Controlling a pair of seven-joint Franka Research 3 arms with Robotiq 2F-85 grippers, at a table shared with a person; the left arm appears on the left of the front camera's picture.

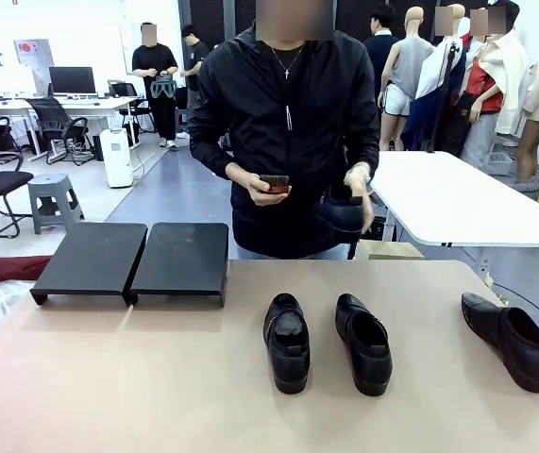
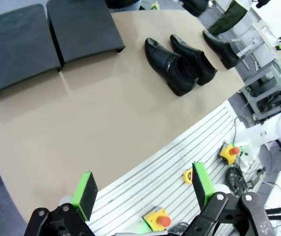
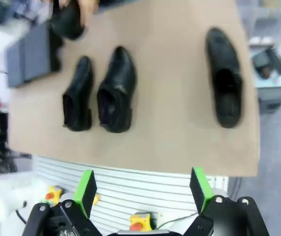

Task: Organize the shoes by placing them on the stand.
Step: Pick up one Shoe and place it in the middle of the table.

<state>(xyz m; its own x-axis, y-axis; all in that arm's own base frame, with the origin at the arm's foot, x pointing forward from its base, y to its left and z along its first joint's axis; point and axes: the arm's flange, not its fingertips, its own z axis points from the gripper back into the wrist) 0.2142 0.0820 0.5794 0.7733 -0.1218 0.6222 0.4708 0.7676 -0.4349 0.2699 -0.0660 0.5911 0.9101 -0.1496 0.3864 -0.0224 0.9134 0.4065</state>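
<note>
Black leather strap shoes (image 3: 115, 91) lie on the tan counter (image 1: 156, 377) well ahead of both jaws, which are released and empty; the matte-black slanted stand (image 2: 83, 29) sits beyond the left jaws. Glossy rounded toes might slip if pinched.

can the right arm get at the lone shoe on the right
Probably yes: the right gripper is open and the lone shoe lies by itself on bare table, nothing between.

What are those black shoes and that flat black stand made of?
The shoes look like smooth leather or a lookalike: their toes gleam. The stand looks like matte plastic or painted metal: dull, no shine; I cannot tell which.
</note>
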